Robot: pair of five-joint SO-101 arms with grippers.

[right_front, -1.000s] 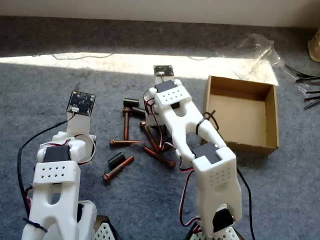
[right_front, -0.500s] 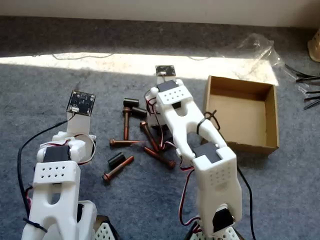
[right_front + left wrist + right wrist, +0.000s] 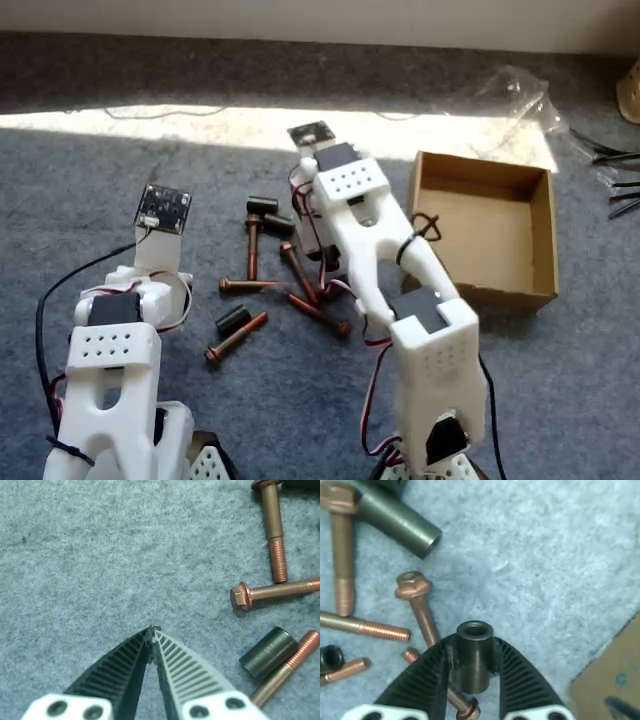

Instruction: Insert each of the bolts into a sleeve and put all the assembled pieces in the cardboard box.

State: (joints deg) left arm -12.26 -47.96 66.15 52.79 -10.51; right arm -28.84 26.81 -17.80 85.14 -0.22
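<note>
Right gripper (image 3: 473, 645) is found raised and swung slightly away from the cardboard box (image 3: 485, 225), clamped on a sleeve (image 3: 473, 667), with loose bolts (image 3: 420, 610) just beneath its fingertips. Left gripper (image 3: 152, 630) is pinched closed, empty. No bolt appears sleeved and nothing is boxed yet.

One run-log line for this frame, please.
left gripper shut, empty | right gripper shut on sleeve | bolts loose on carpet | cardboard box: no assemblies yet

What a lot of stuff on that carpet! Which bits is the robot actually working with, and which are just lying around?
Part of the job:
copper bolts
loose dark sleeves
sleeve clamped in the right gripper
cardboard box

Just lying about:
clear plastic bag
black cords
</note>
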